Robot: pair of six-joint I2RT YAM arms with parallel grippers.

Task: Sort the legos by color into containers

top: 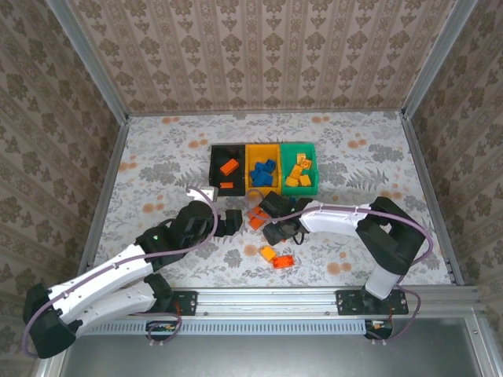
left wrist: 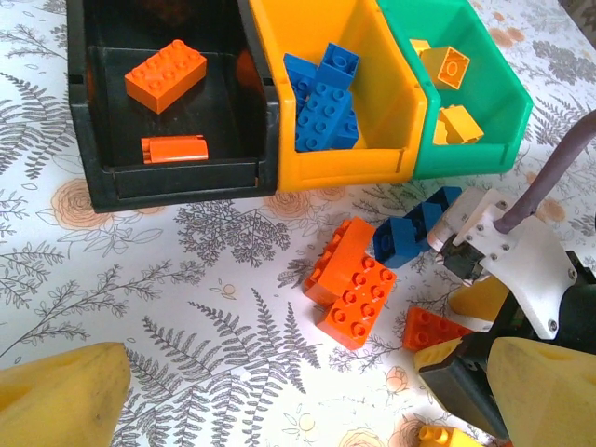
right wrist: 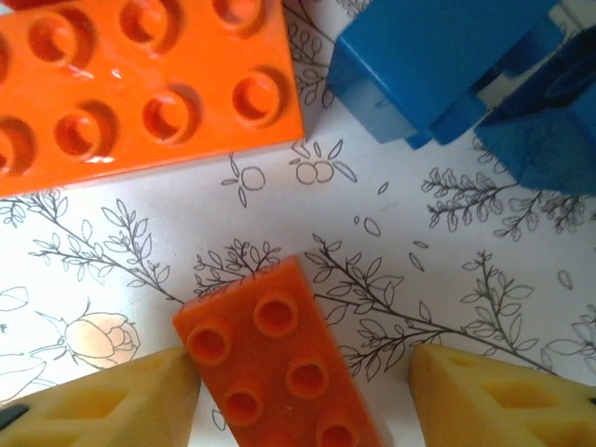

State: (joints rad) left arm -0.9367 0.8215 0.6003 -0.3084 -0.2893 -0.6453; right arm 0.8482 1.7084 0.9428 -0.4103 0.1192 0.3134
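Floral tabletop underlies the right end effector, spread wide astride a red-orange brick.

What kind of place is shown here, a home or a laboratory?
Probably a laboratory test cell, dressed to look homely: wallpapered panels in metal framing, a flowered table, and a left arm and right arm bolted to a rail.

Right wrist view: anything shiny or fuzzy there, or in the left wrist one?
Right wrist view: glints on the studs of the big orange brick, right fingers soft. Left wrist view: glossy walls of the black bin catch a reddish reflection; left fingers blurred.
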